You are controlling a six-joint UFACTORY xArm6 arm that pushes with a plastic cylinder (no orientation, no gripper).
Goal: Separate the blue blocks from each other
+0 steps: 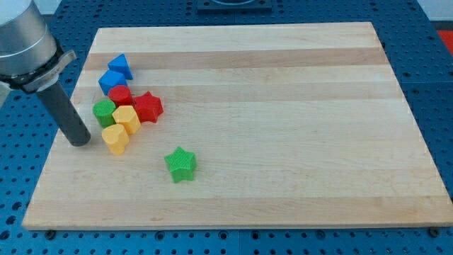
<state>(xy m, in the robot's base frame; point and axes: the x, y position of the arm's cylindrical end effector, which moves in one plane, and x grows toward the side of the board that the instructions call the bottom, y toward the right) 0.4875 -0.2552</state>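
Note:
Two blue blocks sit at the view's upper left of the wooden board [283, 106]: a blue triangle-like block [121, 66] and, touching it just below, a blue cube [110, 81]. My tip [79, 139] rests on the board at the left edge, below and left of the blue blocks, a little left of the yellow blocks and not touching any block.
Below the blue cube lies a tight cluster: a red block [120, 95], a red star [148, 106], a green round block [104, 111], a yellow block [127, 119] and a yellow heart-like block [115, 139]. A green star [180, 163] lies apart, lower down.

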